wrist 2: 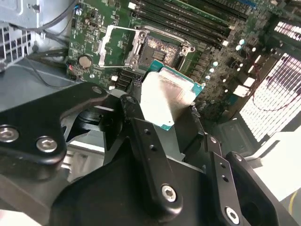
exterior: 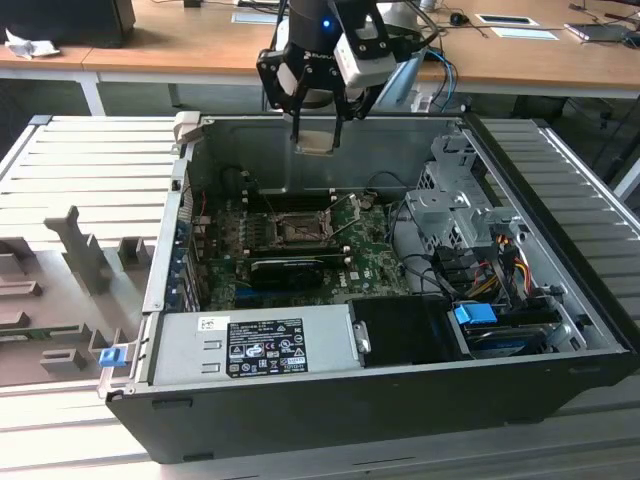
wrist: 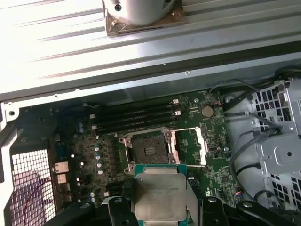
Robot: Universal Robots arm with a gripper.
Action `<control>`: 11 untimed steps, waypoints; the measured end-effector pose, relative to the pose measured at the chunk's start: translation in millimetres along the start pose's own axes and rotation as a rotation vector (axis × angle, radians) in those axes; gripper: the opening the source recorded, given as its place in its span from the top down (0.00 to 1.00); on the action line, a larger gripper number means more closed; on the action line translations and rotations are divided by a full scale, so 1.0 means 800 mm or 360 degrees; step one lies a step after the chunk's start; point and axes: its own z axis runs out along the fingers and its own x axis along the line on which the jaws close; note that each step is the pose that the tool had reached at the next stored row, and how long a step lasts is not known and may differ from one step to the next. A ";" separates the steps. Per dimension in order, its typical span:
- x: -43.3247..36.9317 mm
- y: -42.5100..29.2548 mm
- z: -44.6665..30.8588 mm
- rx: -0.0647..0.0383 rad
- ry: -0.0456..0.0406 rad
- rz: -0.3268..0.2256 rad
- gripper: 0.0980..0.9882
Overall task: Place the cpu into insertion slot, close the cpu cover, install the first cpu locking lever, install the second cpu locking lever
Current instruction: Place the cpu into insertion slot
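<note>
Grasping the cpu (wrist: 160,194) by two edges, the claw (exterior: 318,138) hangs over the open case (exterior: 400,400). Well below the claw lies the uncovered insertion slot (wrist: 148,148), with the cpu cover (wrist: 197,146) flipped open beside it. The chip's underside is hidden.

Arm (exterior: 322,30) poised high, tool (exterior: 318,138) pointing down, fingers (exterior: 297,122) pinching the cpu (exterior: 316,147)

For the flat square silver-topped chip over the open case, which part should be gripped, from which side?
Pinch the flat square silver-topped chip by two opposite thin edges, coming from above: it lies level, and its broad underside must stay free to seat in the dark square socket. The black end effector holds it this way.
</note>
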 end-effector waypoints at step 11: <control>0.000 -0.0001 0.0013 0.0004 -0.0023 0.0253 0.52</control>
